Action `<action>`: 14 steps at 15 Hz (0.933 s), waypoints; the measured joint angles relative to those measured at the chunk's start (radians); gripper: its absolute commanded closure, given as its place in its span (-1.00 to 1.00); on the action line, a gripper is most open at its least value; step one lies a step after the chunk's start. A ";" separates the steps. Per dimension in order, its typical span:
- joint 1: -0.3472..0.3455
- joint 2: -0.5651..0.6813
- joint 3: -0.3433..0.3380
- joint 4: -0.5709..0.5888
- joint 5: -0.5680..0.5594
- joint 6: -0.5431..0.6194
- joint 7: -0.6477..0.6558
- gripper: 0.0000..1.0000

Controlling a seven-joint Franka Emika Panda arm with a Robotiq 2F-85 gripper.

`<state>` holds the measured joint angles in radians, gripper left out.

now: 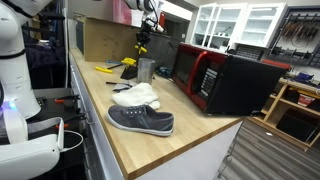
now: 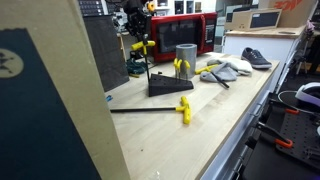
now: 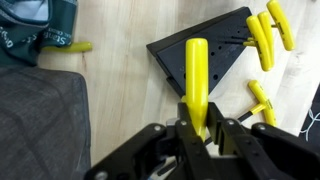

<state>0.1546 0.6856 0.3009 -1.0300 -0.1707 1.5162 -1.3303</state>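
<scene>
The gripper (image 3: pixel 197 122) is clamped on a yellow cylindrical plastic tool handle (image 3: pixel 196 72). Its two black fingers (image 3: pixel 226 135) press the near end from either side. In the wrist view the handle's long axis runs straight out from the jaws, away from the wrist. Its free end lies over the middle of a black triangular metal tool stand (image 3: pixel 228 52), so the stand sits directly ahead along that axis, not off to a side.

In an exterior view the gripper (image 2: pixel 138 32) hangs above the light wooden countertop (image 2: pixel 225 115) with the stand (image 2: pixel 170 86) just below and slightly beside it. The handle is up in the air, not resting on the wood. Three more yellow T-shaped tools (image 3: pixel 266 34) stick out at the stand's far edge, apart from the held one. A grey cloth (image 3: pixel 40 125) lies off to the other side.
</scene>
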 measured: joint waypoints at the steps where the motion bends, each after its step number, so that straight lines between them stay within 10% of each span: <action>1: 0.000 -0.003 0.000 0.008 -0.008 -0.015 0.000 0.89; 14: -0.064 -0.133 0.015 0.059 0.037 -0.013 -0.008 0.89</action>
<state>0.0902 0.5528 0.3154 -0.9707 -0.1332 1.5036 -1.3384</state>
